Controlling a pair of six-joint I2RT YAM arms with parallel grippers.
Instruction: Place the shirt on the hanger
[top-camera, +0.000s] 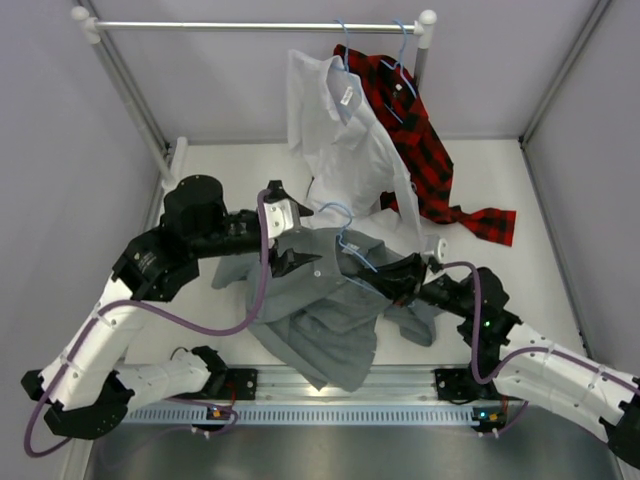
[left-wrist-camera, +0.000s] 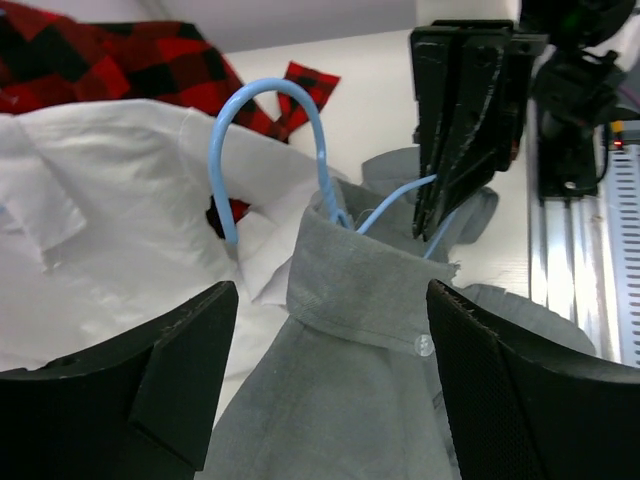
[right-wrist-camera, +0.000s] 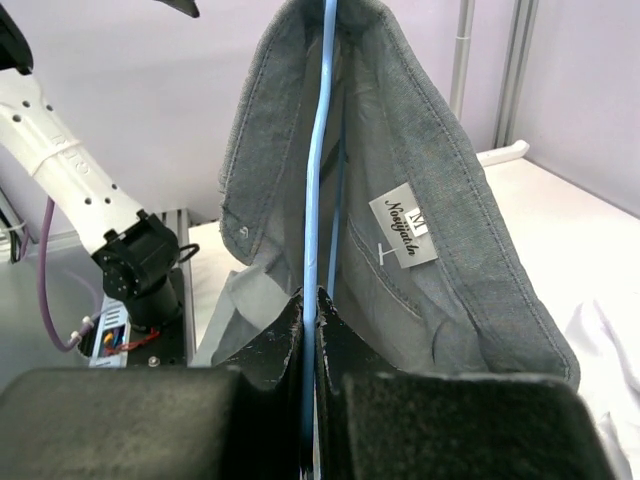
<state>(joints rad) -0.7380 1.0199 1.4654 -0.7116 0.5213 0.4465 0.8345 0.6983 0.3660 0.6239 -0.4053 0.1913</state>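
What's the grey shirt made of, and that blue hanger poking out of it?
The grey shirt looks like soft woven cloth, maybe cotton: dull, finely woven, with stitched edges and floppy folds. The blue hanger looks like thin wire with a smooth, slightly shiny coat, plastic or paint; I can't tell which.

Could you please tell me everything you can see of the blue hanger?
The hanger is thin light-blue wire with a rounded hook on top. The hook and neck stick out of the grey shirt at its collar; most of the frame is hidden inside the fabric. The right gripper is shut on the wire where it leaves the collar.
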